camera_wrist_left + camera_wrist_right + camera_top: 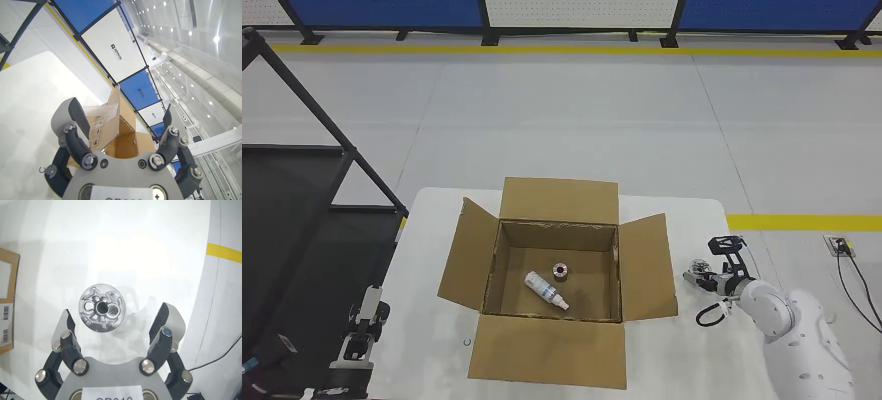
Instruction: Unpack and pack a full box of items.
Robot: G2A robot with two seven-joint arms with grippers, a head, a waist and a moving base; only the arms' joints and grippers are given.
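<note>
An open cardboard box (548, 350) stands in the middle of the white table (432, 240), flaps spread. Inside it lie a white bottle (545, 290) and a small brown ring-shaped part (560, 269). A round grey metal part (102, 308) rests on the table right of the box, also seen from above as the metal part (698, 271). My right gripper (117, 318) hangs open just over it, the part lying between the fingers nearer one pad (71, 322). My left gripper (124, 118) is open and empty, low at the table's left side, and a box flap (111, 121) shows beyond it.
A black frame rack (302, 230) stands left of the table. A cable (857, 290) and floor socket (839, 244) lie on the floor to the right. A labelled box flap (6, 302) is near the metal part.
</note>
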